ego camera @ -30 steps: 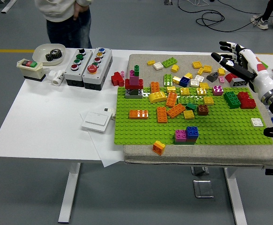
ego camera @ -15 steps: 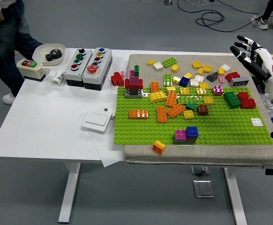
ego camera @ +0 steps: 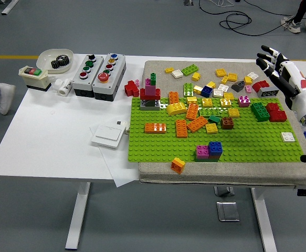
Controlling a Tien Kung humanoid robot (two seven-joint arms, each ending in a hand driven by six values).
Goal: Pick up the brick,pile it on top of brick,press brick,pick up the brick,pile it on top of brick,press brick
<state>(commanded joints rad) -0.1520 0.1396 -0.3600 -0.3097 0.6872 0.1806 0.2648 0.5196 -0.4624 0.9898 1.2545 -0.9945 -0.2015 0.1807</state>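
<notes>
Single head view, high, facing forward-down over table (ego camera: pixel 53 142).

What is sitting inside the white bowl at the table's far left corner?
A dark toothed gear lies inside the white bowl, toward its right side. The bowl's floor under the gear is covered, so anything beneath it cannot be seen.

Grey floor (ego camera: pixel 32 210), yellow line (ego camera: pixel 11 56), white table (ego camera: pixel 53 142)

Green studded baseplate (ego camera: pixel 247 149) on grey mat (ego camera: pixel 158 67), white table (ego camera: pixel 53 136). Bricks: orange (ego camera: pixel 155 127), blue (ego camera: pixel 215 148) beside magenta (ego camera: pixel 202 152), brown (ego camera: pixel 227 123), dark green (ego camera: pixel 259 111), red (ego camera: pixel 277 112). Stack (ego camera: pixel 150 93) near baseplate's far-left corner: grey, red, magenta, green. Right hand (ego camera: pixel 280 71) white, black fingers.
</notes>
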